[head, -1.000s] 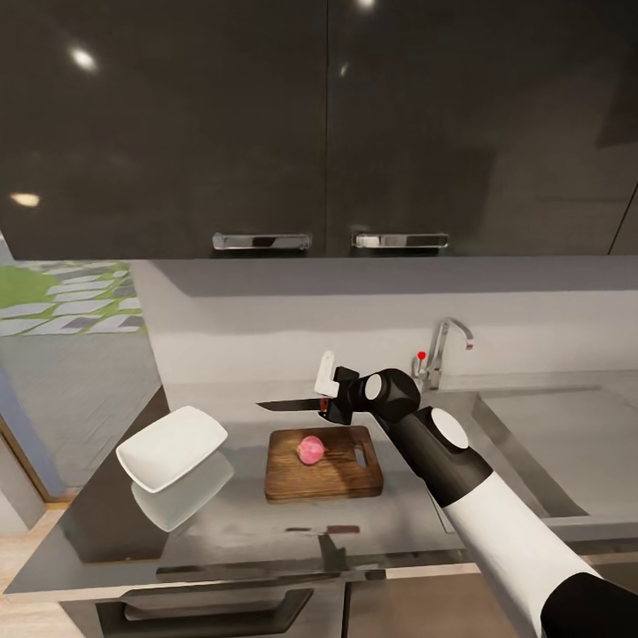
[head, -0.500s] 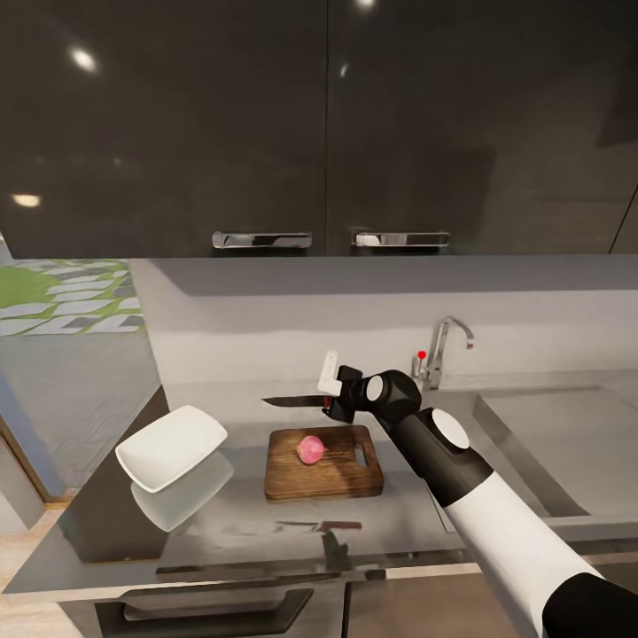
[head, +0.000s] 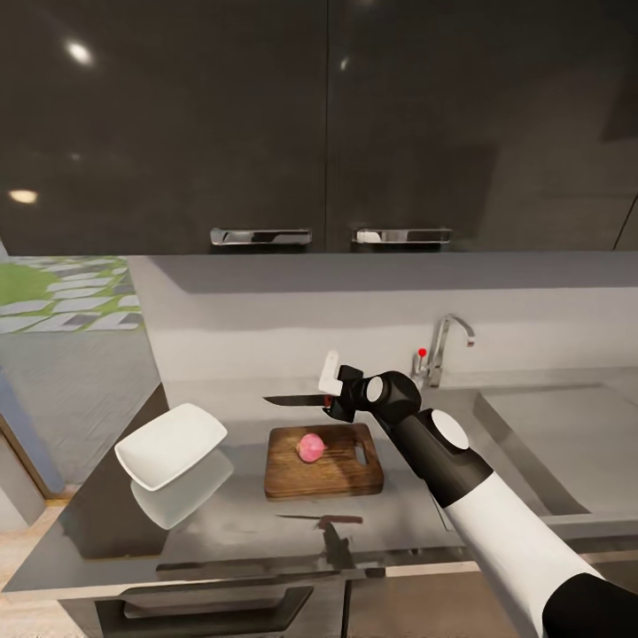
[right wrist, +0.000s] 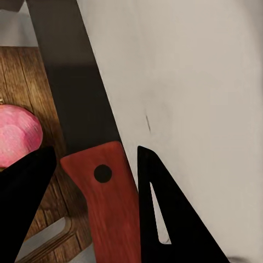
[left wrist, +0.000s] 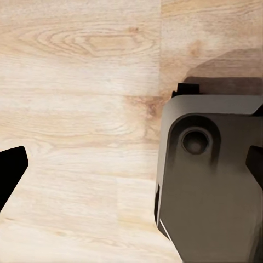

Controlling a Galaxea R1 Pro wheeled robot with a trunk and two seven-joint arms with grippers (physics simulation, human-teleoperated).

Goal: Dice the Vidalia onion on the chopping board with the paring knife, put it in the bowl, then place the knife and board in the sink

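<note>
Nearest, the glossy grey tabletop (head: 221, 523) edge mirrors the knife as a dark streak. Chopping board (head: 323, 461) lies flat on it, handle slot toward the sink side. Vidalia onion (head: 309, 448) sits whole on the board, about mid-board. White bowl (head: 170, 446) rests on the tabletop well left of the board, apart from it. Right pincer (head: 331, 400) hangs above the board's far edge, pinching the paring knife (head: 297, 400) by its red handle; blade level, pointing left, clear of the onion. Right wrist view: fingers (right wrist: 164, 219) flank the handle (right wrist: 112, 203), onion (right wrist: 16, 137) just beside the blade. Sink (head: 549, 443) to the right, tap (head: 443, 346) behind it. Black cabinets (head: 319, 124) above. Left pincer (left wrist: 137, 175) faces plank floor (left wrist: 82, 82), tips spread wide, pinching nothing.
</note>
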